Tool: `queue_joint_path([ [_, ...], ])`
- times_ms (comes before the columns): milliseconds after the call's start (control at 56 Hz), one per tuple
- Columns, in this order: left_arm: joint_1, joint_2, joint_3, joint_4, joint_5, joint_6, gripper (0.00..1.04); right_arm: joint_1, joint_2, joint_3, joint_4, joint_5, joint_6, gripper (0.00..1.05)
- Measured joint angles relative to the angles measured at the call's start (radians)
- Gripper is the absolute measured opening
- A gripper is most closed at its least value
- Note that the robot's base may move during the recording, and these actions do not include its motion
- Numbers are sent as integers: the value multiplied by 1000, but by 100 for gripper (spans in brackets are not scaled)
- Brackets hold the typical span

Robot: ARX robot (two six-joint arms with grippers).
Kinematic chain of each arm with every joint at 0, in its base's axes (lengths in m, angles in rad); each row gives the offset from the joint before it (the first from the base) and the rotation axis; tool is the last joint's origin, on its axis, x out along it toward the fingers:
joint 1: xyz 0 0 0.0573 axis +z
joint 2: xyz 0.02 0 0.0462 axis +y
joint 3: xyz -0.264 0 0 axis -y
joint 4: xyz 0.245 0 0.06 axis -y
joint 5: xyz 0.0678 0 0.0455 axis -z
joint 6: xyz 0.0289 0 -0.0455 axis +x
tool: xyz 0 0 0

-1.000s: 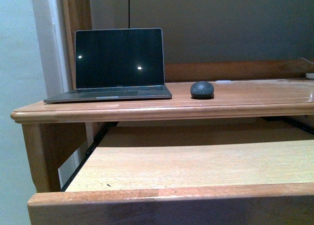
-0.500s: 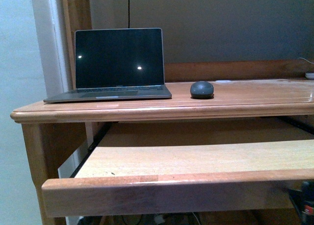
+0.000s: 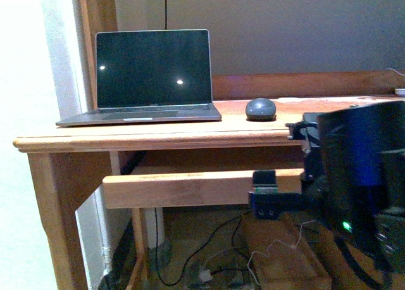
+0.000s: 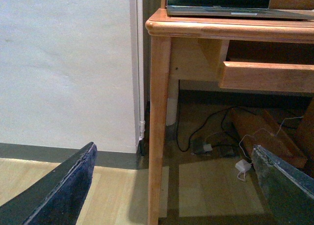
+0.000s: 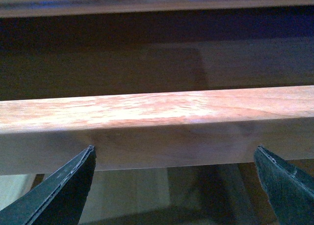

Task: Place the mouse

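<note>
Mouse is sitting on the desk just right of the laptop, untouched, so placing hasn't started. Both grippers' fingers are spread apart, empty; right gripper faces the tray front.

A home study corner: a wooden desk with a pull-out tray holds an open laptop, cables trail over the wood-look floor.
</note>
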Motion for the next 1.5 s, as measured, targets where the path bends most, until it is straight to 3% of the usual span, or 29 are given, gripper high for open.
queue_joint_path([
  [161, 0, 0, 0, 0, 0, 0, 97, 19, 54, 88, -32, 21, -5, 97],
  [339, 0, 0, 0, 0, 0, 0, 97, 21, 44, 57, -26, 19, 19, 97],
  [714, 0, 0, 0, 0, 0, 0, 97, -98, -536, -467, -73, -87, 167, 97],
  [929, 0, 0, 0, 0, 0, 0, 97, -161, -919, -717, -242, -99, 221, 97],
  [1018, 0, 0, 0, 0, 0, 0, 97, -140, -1126, -799, -381, -40, 256, 97],
  [1107, 0, 0, 0, 0, 0, 0, 97, -8, -1444, -894, -660, 155, 319, 97],
  [1214, 0, 0, 0, 0, 0, 0, 97, 121, -1623, -923, -797, 327, 362, 97],
  [1268, 0, 0, 0, 0, 0, 0, 97, 102, -1693, -964, -700, 204, 296, 90],
  [1321, 0, -1, 0, -1, 0, 0, 97, 37, -1788, -990, -616, -5, 113, 76],
  [1357, 0, -1, 0, -1, 0, 0, 97, -6, -1825, -990, -623, -83, 34, 68],
  [1500, 0, -1, 0, -2, 0, 1, 97, -121, -1866, -990, -653, -208, -83, 38],
])
